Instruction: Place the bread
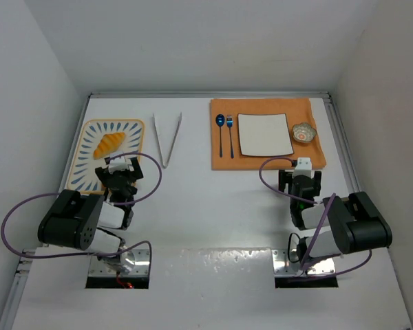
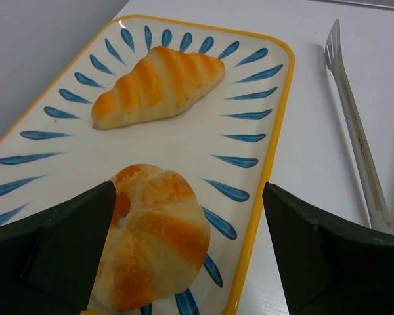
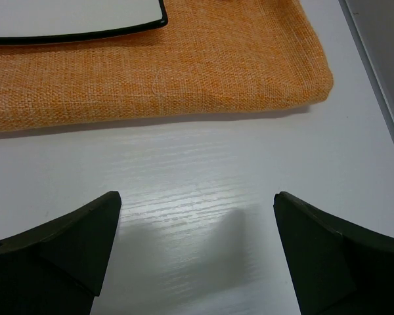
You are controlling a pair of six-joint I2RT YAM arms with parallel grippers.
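The bread lies on a yellow-rimmed, blue-petalled tray [image 1: 89, 141] [image 2: 276, 138] at the far left. The croissant [image 1: 110, 143] [image 2: 157, 85] rests at the tray's far end. The round bun [image 2: 154, 236] sits at the near end; in the top view the left arm covers it. My left gripper [image 1: 120, 168] [image 2: 189, 197] is open, low over the tray. The bun is below its jaws, partly hidden by the left finger. The right finger stands outside the tray's rim. My right gripper [image 1: 301, 168] [image 3: 197, 197] is open over bare table, holding nothing.
Metal tongs [image 1: 168, 137] [image 2: 354, 131] lie just right of the tray. An orange mat [image 1: 268, 155] [image 3: 184, 65] at the back right carries a white square plate [image 1: 263, 134] [image 3: 72, 16], a spoon [image 1: 220, 134], a fork [image 1: 230, 134] and a small bowl [image 1: 303, 132].
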